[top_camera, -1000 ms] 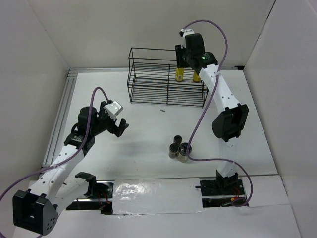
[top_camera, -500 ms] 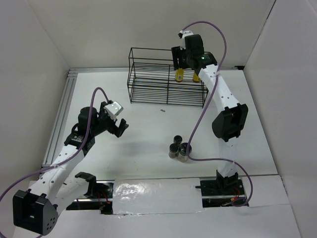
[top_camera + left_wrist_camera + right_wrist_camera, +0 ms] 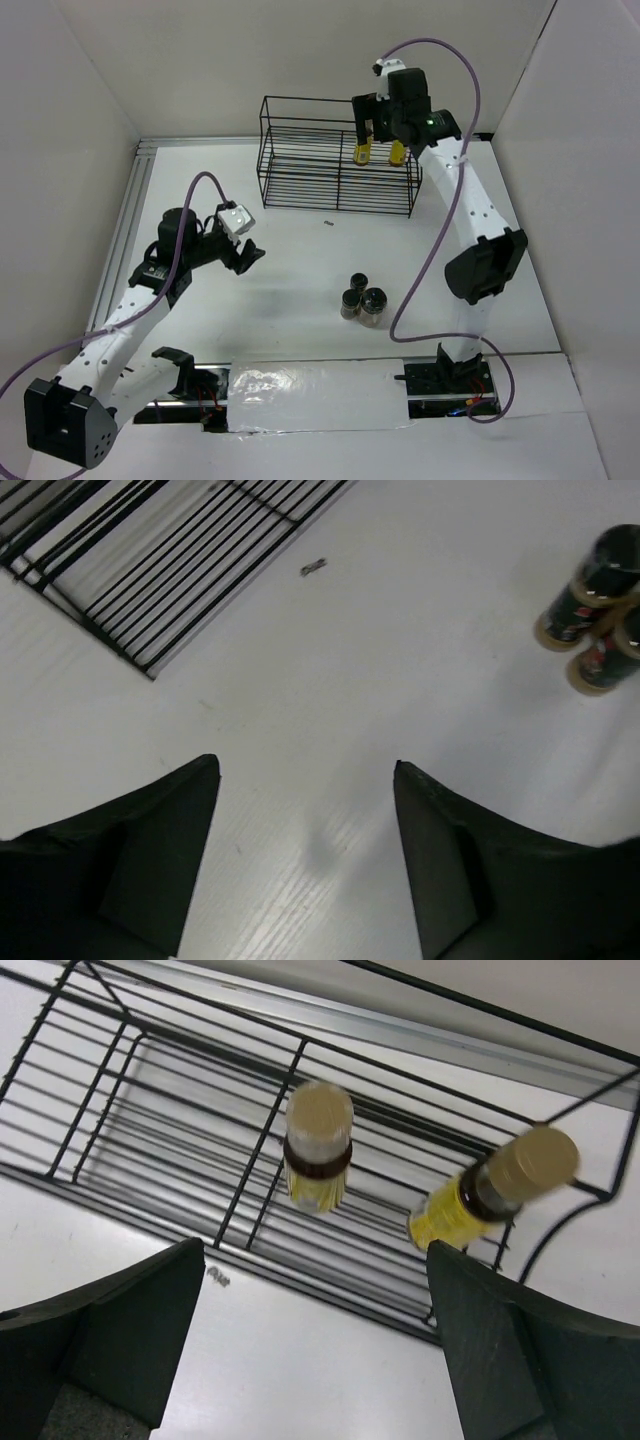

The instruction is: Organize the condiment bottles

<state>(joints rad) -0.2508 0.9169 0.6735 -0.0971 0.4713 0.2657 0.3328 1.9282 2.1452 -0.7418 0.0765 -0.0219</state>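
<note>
Two slim yellow-filled bottles (image 3: pixel 318 1150) (image 3: pixel 490 1195) inside one wire rack (image 3: pixel 300 190), three dark-lidded jars (image 3: pixel 358 281) (image 3: pixel 349 303) (image 3: pixel 372 305) well in front of that rack

A wire rack (image 3: pixel 300 175) sits at the far edge of the desk (image 3: pixel 250 300). In its right end stand the left slim bottle (image 3: pixel 364 153) and the right slim bottle (image 3: pixel 397 153), side by side. Three jars (image 3: pixel 372 300) cluster, touching, toward the near edge.

A black wire rack (image 3: pixel 310 180) stood at the far side of the white table (image 3: pixel 300 280), its floor a grid of thin bars. Just in front of it lay a tiny dark scrap (image 3: pixel 328 223). A metal rail (image 3: pixel 125 230) ran along the left edge, and crinkled plastic (image 3: pixel 310 385) covered the near edge.
</note>
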